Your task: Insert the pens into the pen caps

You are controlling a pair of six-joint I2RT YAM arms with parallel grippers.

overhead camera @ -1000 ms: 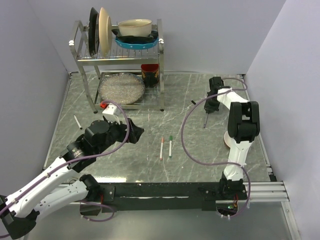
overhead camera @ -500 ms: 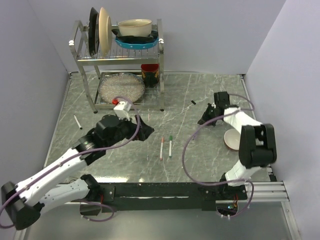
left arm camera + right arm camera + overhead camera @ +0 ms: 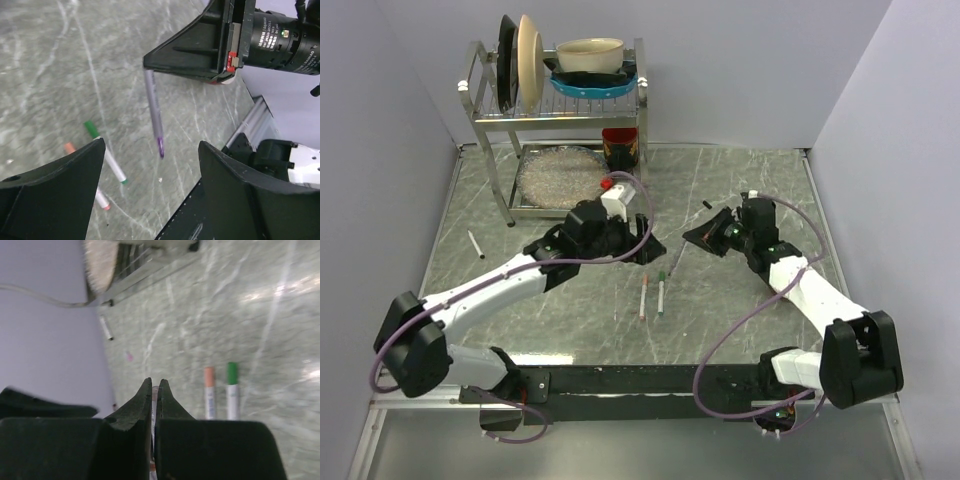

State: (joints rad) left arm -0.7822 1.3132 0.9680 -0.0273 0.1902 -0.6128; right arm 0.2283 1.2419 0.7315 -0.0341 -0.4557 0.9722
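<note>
My right gripper point(image 3: 692, 238) is shut on a whitish pen point(image 3: 676, 262) that hangs tilted with its dark tip down; the left wrist view shows that pen point(image 3: 154, 110) under the right gripper point(image 3: 150, 64). My left gripper point(image 3: 645, 250) hovers just left of it, open, and between its fingers point(image 3: 60, 190) the hanging pen is in view, not held. A pink-ended pen point(image 3: 644, 297) and a green-ended pen point(image 3: 661, 292) lie side by side below both grippers. Another pen point(image 3: 476, 244) with a black end lies at the far left. A small black cap point(image 3: 706, 204) lies behind the right gripper.
A metal dish rack point(image 3: 490, 150) with plates and a bowl stands at the back left, with a red and black cup point(image 3: 620, 148) on its lower shelf. Walls close in on the left, right and back. The black base rail point(image 3: 650, 382) runs along the near edge.
My left arm has swung right to the table's middle and its jaws have narrowed a little. The right gripper has carried its pen left and nearer, toward the left gripper.
</note>
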